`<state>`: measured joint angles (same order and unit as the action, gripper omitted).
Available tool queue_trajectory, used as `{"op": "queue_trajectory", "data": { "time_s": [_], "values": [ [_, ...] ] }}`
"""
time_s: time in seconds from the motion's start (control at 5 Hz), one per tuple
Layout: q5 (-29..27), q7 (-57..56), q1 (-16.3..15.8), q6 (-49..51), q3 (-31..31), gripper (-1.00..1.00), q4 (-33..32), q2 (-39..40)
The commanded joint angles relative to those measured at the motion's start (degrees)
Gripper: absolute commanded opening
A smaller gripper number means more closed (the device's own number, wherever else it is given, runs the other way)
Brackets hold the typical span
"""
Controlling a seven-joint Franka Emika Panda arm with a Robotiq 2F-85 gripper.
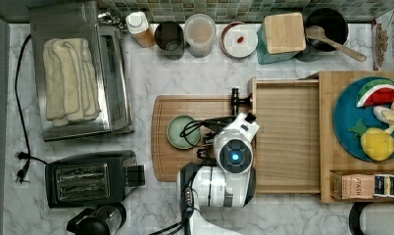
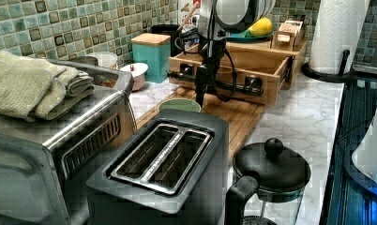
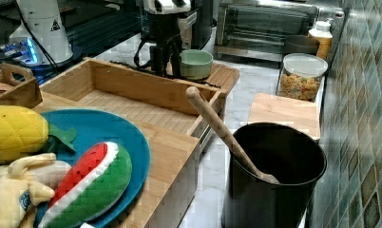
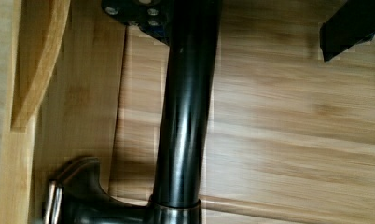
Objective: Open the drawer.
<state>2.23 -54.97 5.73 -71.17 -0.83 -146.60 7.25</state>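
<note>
Top view: the wide, shallow light-wood drawer (image 1: 286,139) stands pulled out over the marble bench (image 1: 195,76); the end effector (image 1: 233,131) is at its long black bar handle (image 4: 183,116), fingers unclear.

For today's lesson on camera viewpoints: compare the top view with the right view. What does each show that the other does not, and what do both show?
Top view alone: the towel on the toaster oven and the black toaster. Right view alone: the tiled wall beside the black pot. Both: the drawer pulled out, the green bowl on the cutting board, and the blue plate of toy fruit.
</note>
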Motion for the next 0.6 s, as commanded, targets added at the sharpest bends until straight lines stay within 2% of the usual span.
{"op": "queue_trajectory", "data": {
  "time_s": [0.2, 0.6],
  "values": [
    [0.98, 10.04, -7.22, 3.42, -6.03, 1.00, -0.22, -3.22],
    [1.09, 10.15, -6.54, 3.40, -6.69, 1.00, -0.19, -3.21]
  ]
}}
